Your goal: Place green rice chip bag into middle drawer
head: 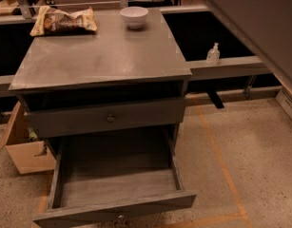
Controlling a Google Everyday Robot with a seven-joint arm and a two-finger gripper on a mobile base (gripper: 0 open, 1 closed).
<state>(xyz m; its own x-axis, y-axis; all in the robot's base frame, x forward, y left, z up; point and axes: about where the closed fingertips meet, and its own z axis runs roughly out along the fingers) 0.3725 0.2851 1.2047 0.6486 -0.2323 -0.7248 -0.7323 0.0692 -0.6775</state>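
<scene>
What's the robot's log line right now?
gripper: out of view | green rice chip bag: not visible | lowest drawer: open, empty | cabinet top: tan chip bag, white bowl

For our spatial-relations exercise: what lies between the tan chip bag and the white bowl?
Camera view shows only bare cabinet top between chip bag and bowl. The claw is out of view.

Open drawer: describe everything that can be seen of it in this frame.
The open drawer is grey and looks like painted wood. It is pulled well out of the cabinet, directly below a closed drawer. Its floor and side walls are bare, with nothing inside. A small round knob sits on its front panel at the frame's bottom edge. Nothing touches it. The gripper is not in view.
</scene>
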